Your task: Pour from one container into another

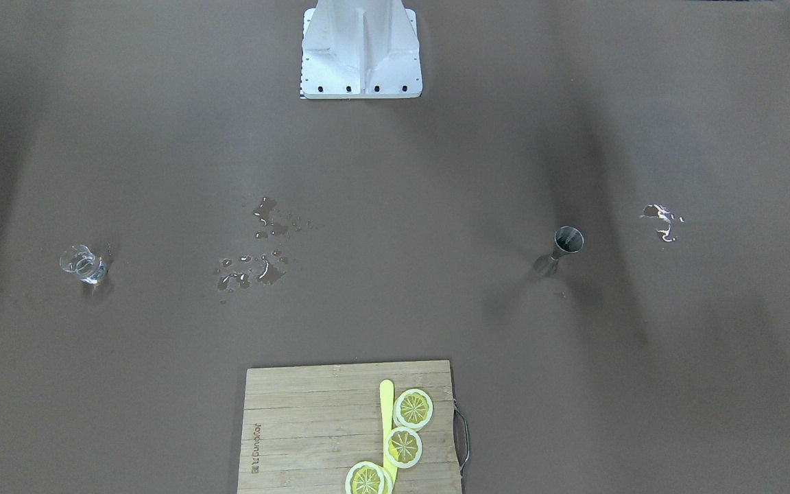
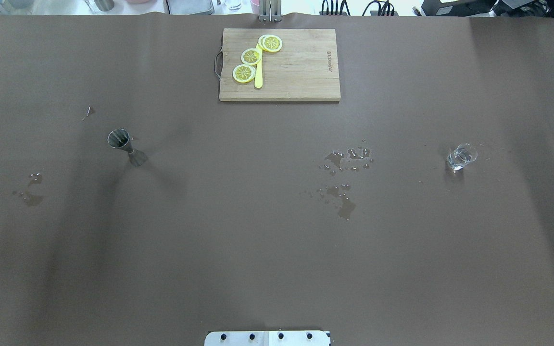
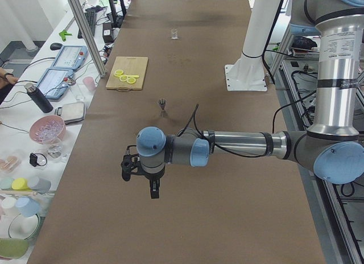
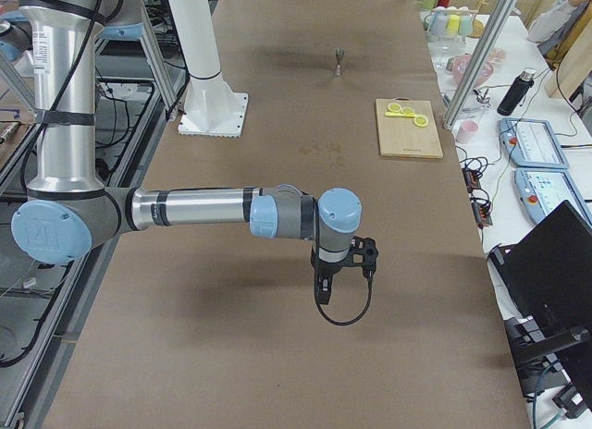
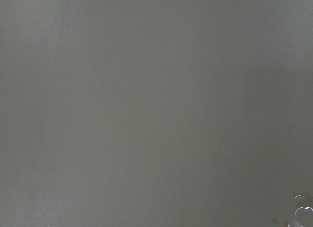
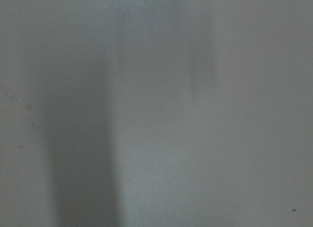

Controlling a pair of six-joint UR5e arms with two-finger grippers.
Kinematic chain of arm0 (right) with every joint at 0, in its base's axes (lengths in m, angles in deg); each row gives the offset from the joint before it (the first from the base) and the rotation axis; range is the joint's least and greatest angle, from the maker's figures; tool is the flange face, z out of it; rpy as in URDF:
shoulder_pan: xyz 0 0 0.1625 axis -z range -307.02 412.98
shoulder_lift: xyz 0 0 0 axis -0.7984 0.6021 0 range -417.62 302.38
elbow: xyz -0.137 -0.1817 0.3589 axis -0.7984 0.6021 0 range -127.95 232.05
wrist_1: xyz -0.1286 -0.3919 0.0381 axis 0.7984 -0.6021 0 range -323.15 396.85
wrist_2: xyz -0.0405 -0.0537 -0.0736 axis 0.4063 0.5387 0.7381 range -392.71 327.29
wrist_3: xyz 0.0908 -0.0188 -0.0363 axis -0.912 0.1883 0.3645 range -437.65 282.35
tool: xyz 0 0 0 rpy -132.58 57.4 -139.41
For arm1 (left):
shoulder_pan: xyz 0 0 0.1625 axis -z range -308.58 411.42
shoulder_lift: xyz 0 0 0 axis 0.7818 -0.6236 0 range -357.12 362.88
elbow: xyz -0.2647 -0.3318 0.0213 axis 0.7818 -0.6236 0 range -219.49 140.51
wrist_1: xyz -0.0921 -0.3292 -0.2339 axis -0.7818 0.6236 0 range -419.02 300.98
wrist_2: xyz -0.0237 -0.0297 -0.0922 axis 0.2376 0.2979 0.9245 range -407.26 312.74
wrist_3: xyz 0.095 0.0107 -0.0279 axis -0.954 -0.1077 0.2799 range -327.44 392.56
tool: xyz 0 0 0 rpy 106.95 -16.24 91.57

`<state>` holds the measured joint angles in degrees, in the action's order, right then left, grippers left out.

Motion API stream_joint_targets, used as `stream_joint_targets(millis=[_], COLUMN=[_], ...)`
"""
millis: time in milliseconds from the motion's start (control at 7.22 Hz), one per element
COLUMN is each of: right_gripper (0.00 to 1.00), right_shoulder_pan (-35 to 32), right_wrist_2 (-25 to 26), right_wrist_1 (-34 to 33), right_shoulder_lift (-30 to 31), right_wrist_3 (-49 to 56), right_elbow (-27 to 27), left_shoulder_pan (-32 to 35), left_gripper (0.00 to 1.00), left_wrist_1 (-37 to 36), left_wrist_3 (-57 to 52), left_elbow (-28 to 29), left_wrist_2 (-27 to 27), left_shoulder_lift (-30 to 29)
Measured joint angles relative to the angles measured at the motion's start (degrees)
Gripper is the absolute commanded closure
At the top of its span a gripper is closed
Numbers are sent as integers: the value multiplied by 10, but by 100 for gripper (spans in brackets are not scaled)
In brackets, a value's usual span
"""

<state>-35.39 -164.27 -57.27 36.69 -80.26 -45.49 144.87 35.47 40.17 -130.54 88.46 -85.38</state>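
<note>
The clear glass tumbler (image 2: 460, 156) stands upright on the brown table's right side in the overhead view; it also shows as the tumbler (image 1: 84, 264) and, far off, the tumbler (image 3: 174, 33). The grey steel jigger (image 2: 125, 146) stands upright on the left side, again visible as the jigger (image 1: 561, 250), (image 3: 162, 107), (image 4: 339, 62). My left gripper (image 3: 154, 191) hangs above the table well short of the jigger, seen only from the side. My right gripper (image 4: 321, 295) also hangs over bare table. I cannot tell whether either one is open or shut. Both wrist views show only table surface.
A wooden cutting board (image 2: 301, 72) with lemon slices (image 2: 251, 56) and a yellow knife (image 2: 258, 79) lies at the far middle edge. Water puddles (image 2: 344, 182) spread between centre and tumbler, and smaller wet spots (image 2: 31, 190) lie at the left. A white post (image 1: 361, 51) stands at the middle of the near edge.
</note>
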Motion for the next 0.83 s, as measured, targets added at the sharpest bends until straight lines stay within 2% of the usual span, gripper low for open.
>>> stream_joint_targets(millis=[415, 831], right_gripper=[0, 0], right_shoulder_pan=[-1, -2], right_wrist_2=[-2, -2], right_wrist_1=[8, 9], right_shoulder_lift=[9, 10], right_wrist_3=[1, 3], right_elbow=[3, 3], left_shoulder_pan=[8, 4], left_gripper=[1, 1], left_wrist_1=[17, 16], left_wrist_3=[-3, 61], left_elbow=[42, 32], left_wrist_2=[-4, -7], left_shoulder_lift=[-10, -20])
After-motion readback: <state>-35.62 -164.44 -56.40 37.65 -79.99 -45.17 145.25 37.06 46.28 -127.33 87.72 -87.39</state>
